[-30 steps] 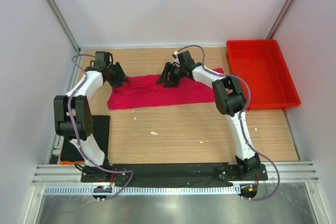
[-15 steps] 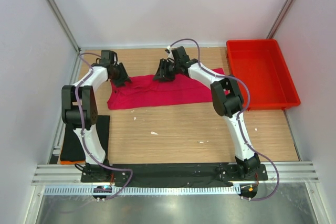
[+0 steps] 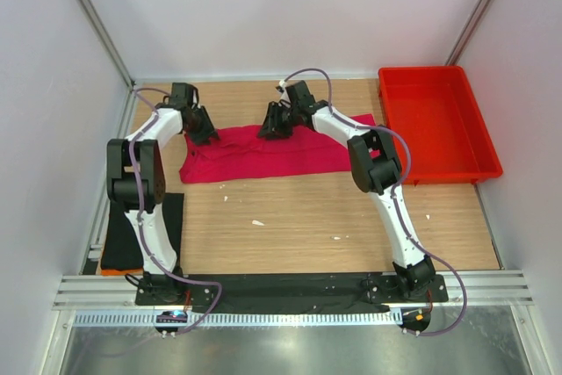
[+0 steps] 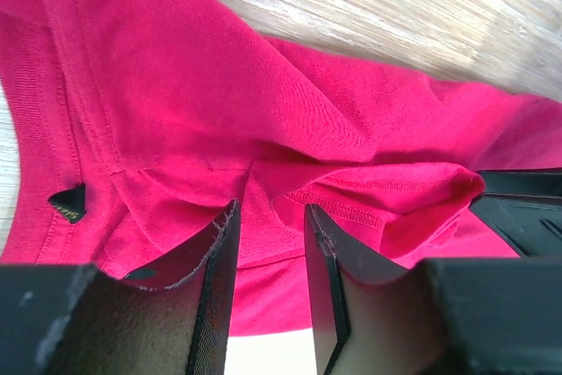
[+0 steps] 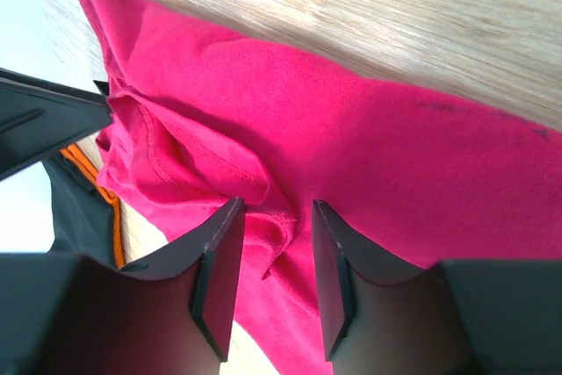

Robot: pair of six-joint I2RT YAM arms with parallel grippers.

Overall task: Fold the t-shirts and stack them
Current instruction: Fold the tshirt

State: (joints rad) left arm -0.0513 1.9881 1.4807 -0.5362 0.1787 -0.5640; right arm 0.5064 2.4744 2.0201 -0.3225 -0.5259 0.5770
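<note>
The step in hand looks like taking the far edge of the crimson t-shirt [image 3: 263, 157] to fold it toward the arms. To do it well, the near hem should stay flat on the bench [image 3: 307, 217] as an anchor. Each pincer should bite through only the top fold, close at the same height as the other, and lift just enough to clear the cloth. Both should then travel together, so the edge comes over straight and does not twist.

The black t-shirt [image 3: 165, 215] lies at the near left of the bench beside the left arm, well apart from both pincers and already folded on top of an orange one. The crimson t-shirt lies spread sideways across the far middle, its right end near the red tray [image 3: 435, 125].

The left pincer [image 3: 205, 134] sits on the shirt's far left corner. In its wrist view the jaws stand narrow, with a raised seam fold in the gap. The right pincer [image 3: 269, 129] is at the far edge near the shirt's middle, also narrow, straddling a ridge of cloth. Neither visibly clamps.
</note>
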